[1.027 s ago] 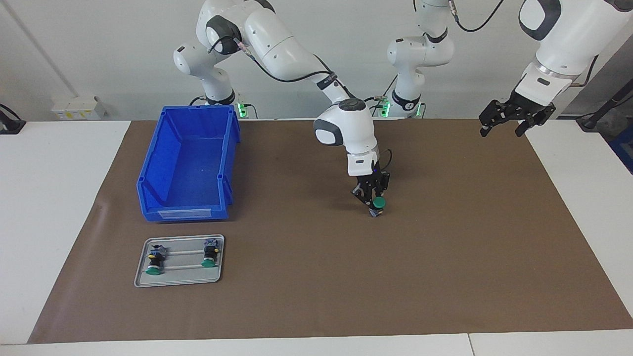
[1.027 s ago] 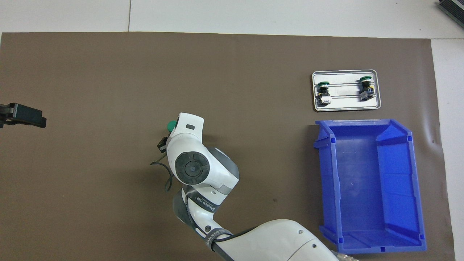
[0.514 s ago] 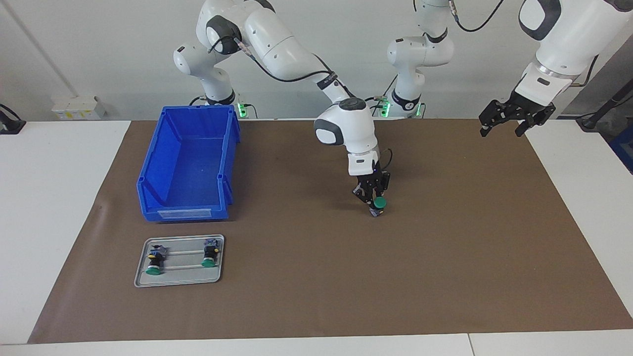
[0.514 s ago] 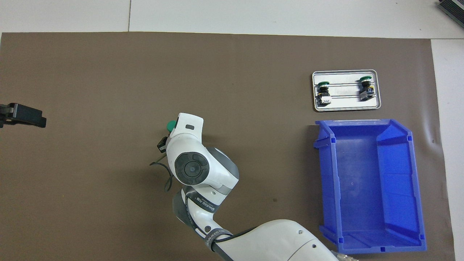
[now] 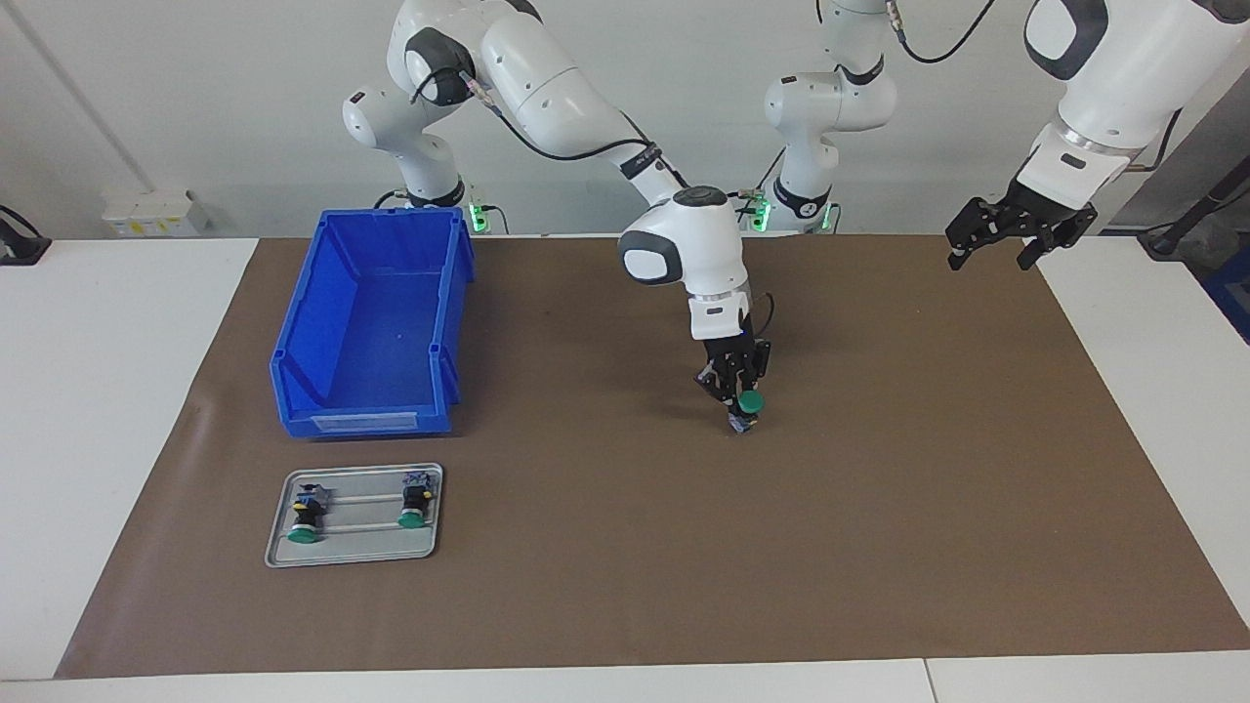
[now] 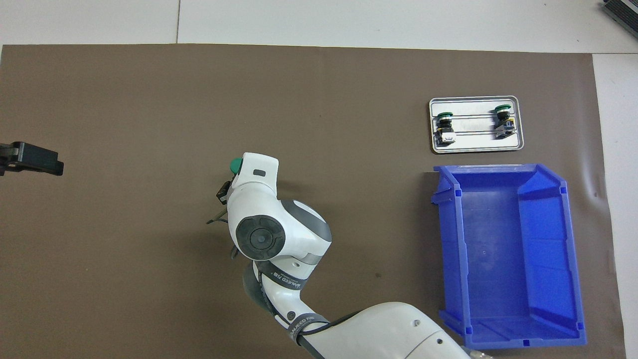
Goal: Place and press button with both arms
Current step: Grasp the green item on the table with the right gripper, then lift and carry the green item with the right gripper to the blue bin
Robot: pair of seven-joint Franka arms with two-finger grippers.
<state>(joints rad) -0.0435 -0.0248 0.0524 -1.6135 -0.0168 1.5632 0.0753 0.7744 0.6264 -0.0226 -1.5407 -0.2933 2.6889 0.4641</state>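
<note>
My right gripper (image 5: pixel 738 394) is shut on a button (image 5: pixel 749 401) with a green cap, black body and blue-marked base. It holds the button tilted over the middle of the brown mat, with the base just off the mat surface. In the overhead view only the green cap (image 6: pixel 235 164) shows past the white wrist. My left gripper (image 5: pixel 994 256) hangs open and empty in the air over the mat's corner at the left arm's end, where that arm waits.
A metal tray (image 5: pixel 352 557) at the right arm's end holds two more buttons (image 5: pixel 304 517) (image 5: pixel 414 506) lying on their sides. A large empty blue bin (image 5: pixel 293 366) stands beside the tray, nearer to the robots.
The right arm's wrist has risen and tilted a little, carrying the button's green cap slightly away from the robots. The left arm has stayed still.
</note>
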